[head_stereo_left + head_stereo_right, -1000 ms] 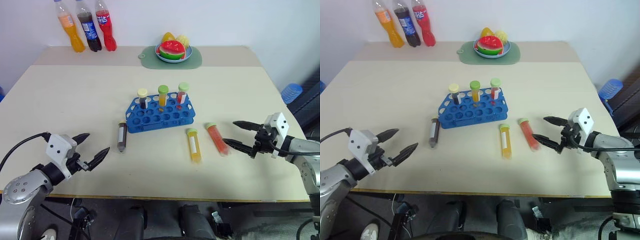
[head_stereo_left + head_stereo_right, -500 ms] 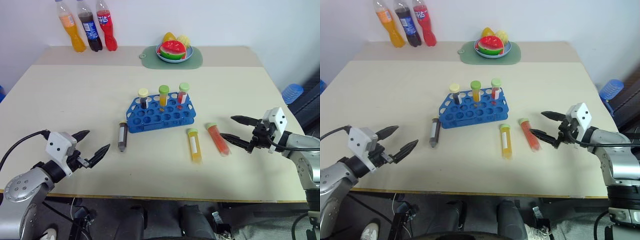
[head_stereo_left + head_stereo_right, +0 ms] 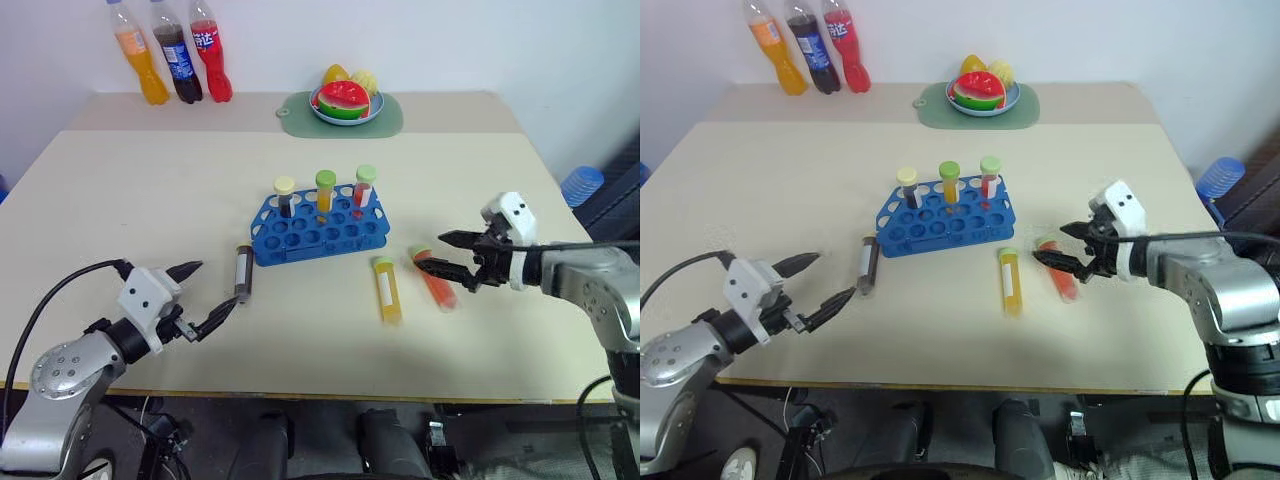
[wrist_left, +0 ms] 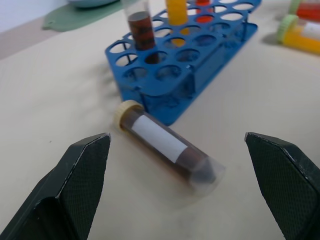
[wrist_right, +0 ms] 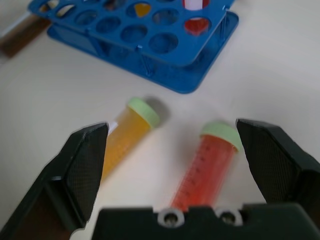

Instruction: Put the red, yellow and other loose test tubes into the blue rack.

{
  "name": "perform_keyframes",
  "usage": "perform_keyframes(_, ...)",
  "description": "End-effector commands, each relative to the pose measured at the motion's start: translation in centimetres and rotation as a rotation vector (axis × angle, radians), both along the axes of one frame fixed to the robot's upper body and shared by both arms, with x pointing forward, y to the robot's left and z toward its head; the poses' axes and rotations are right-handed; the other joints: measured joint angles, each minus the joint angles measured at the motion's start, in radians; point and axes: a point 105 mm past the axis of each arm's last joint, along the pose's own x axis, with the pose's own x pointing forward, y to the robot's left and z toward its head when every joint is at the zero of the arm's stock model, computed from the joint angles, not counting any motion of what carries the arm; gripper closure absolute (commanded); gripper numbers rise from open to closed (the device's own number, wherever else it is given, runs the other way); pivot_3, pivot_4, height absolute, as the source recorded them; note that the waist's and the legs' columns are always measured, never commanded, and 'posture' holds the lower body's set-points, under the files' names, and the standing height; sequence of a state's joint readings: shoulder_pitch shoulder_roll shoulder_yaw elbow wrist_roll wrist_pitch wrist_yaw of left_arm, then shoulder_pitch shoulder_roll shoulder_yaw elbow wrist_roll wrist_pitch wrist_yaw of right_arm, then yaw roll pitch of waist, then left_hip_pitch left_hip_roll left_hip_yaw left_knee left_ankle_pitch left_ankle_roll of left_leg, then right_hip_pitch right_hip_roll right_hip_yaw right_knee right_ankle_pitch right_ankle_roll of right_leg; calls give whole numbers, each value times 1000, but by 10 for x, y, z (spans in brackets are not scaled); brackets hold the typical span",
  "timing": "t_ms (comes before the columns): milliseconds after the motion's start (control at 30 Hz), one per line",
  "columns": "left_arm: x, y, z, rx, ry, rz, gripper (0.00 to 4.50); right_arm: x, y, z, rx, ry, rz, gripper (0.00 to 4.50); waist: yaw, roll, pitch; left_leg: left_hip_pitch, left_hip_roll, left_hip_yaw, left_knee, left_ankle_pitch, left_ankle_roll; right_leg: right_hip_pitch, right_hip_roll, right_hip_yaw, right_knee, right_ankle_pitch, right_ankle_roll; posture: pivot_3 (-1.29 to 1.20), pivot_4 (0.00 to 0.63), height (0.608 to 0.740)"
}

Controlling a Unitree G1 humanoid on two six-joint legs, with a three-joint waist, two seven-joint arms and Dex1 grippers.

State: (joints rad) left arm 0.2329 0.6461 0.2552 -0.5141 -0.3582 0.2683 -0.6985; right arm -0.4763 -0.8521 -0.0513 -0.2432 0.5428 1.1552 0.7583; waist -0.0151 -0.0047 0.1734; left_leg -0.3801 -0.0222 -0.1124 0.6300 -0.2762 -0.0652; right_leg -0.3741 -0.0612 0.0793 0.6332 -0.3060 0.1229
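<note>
Three clear plastic tubes – red (image 3: 437,279), yellow (image 3: 388,290), brown (image 3: 242,272) – lie loose beside the blue holey plastic rack (image 3: 318,228); the left gripper (image 3: 207,295) and the right gripper (image 3: 437,252) are both wide open – empty.

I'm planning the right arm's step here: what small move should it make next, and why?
Probably lower the right gripper onto the red tube and close. Its fingers are open and hover over the tube's green-capped end, while the tube lies loose on the table beside the yellow tube, outside the blue rack.
</note>
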Motion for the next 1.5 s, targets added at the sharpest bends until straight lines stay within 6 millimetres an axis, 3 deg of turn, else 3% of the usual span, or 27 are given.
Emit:
perform_keyframes(33,-3,-14,11,29,-63,-73,38,-1,8,1,-54,90,-16,1,1,0,0,-2,0,0,0,0,0,-1,0,0,0,0,0,0,150,740)
perform_keyframes(200,-16,-36,18,-7,-94,-241,38,11,8,-2,-80,169,-117,1,3,0,0,-14,0,0,2,0,0,-14,-1,-1,2,1,0,0,150,740)
perform_keyframes(433,-42,-62,13,-90,48,-494,38,21,6,-8,-72,238,-206,1,-3,-1,-1,-13,-1,1,3,0,0,-14,0,-1,5,1,0,0,150,740)
perform_keyframes(900,-30,-64,18,-57,4,-537,38,28,-12,-23,-86,301,-327,1,-6,-1,0,-12,-1,3,4,1,1,-18,2,0,14,0,0,0,150,740)
perform_keyframes(1000,-29,-62,19,-58,-10,-517,0,28,-10,-29,-102,316,-314,791,-6,-1,-1,-12,-1,3,6,1,1,-17,2,0,14,0,0,0,150,740)
perform_keyframes(1200,-27,-60,20,-73,-16,-483,0,24,-4,-33,-126,308,-263,3666,-6,-1,-1,-12,-1,3,7,1,1,-17,2,0,15,0,0,0,150,740)
perform_keyframes(1367,-24,-57,21,-91,-20,-448,0,29,-4,-26,-200,88,-185,3729,-5,-1,-1,-12,-1,2,8,1,1,-16,2,0,15,0,0,0,150,740)
perform_keyframes(1500,-22,-50,20,-109,-17,-391,0,44,17,23,128,-270,-136,3729,-23,-4,-1,-12,0,3,12,1,1,-15,4,0,17,1,-1,0,150,740)
